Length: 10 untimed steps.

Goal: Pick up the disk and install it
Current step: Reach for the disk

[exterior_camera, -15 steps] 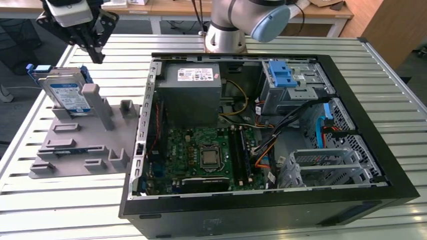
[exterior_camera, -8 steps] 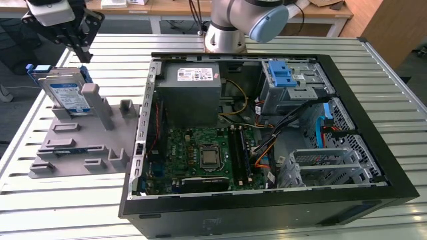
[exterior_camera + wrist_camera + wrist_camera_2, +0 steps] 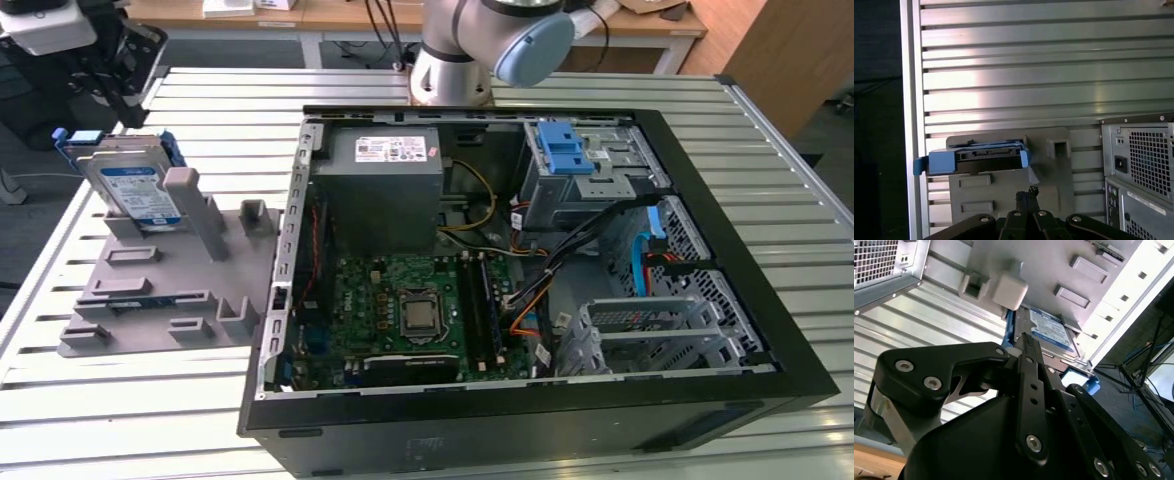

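The pincer (image 3: 1027, 193) has its fingers drawn together with nothing between them. It hangs over the grey holder (image 3: 147, 285), close to the disk (image 3: 979, 156) but not touching it. The disk stands on edge in that holder, its label face showing in the second wrist view. The holder sits on the slatted tabletop (image 3: 134, 420) at the exterior view's left of the open case (image 3: 534, 405), so the disk is well outside the case.

The disk looks rigid and metal-bodied, probably dense for its bulk, and likely sensitive to knocks. Its flat faces are smooth and may slip under a light squeeze. The blue bracket (image 3: 941, 161) around it is plastic and would likely flex if gripped alone. The best hold seems to be across the thin thickness at the exposed upper edge, near the middle, so the disk does not swing.
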Available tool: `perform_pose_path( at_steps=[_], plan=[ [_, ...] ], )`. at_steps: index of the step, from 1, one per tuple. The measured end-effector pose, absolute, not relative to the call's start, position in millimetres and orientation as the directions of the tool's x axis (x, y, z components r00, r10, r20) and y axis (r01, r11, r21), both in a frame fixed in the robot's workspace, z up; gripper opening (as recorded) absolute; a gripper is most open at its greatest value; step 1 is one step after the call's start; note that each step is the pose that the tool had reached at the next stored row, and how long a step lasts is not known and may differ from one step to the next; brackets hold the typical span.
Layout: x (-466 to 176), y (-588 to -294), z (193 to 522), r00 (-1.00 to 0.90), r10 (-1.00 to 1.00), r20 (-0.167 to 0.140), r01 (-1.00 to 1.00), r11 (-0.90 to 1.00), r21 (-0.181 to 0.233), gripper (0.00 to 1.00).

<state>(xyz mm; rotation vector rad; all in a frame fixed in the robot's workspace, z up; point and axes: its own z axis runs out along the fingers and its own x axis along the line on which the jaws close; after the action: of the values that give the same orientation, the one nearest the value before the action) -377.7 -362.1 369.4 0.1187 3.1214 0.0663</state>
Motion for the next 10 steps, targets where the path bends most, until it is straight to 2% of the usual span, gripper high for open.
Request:
perform_pose_path(
  at_steps=[10],
  plan=[
    [-403, -360, 366, -0.997, 0.076, -0.014, 0.076, 0.996, 0.043, 0.11]
  ],
)
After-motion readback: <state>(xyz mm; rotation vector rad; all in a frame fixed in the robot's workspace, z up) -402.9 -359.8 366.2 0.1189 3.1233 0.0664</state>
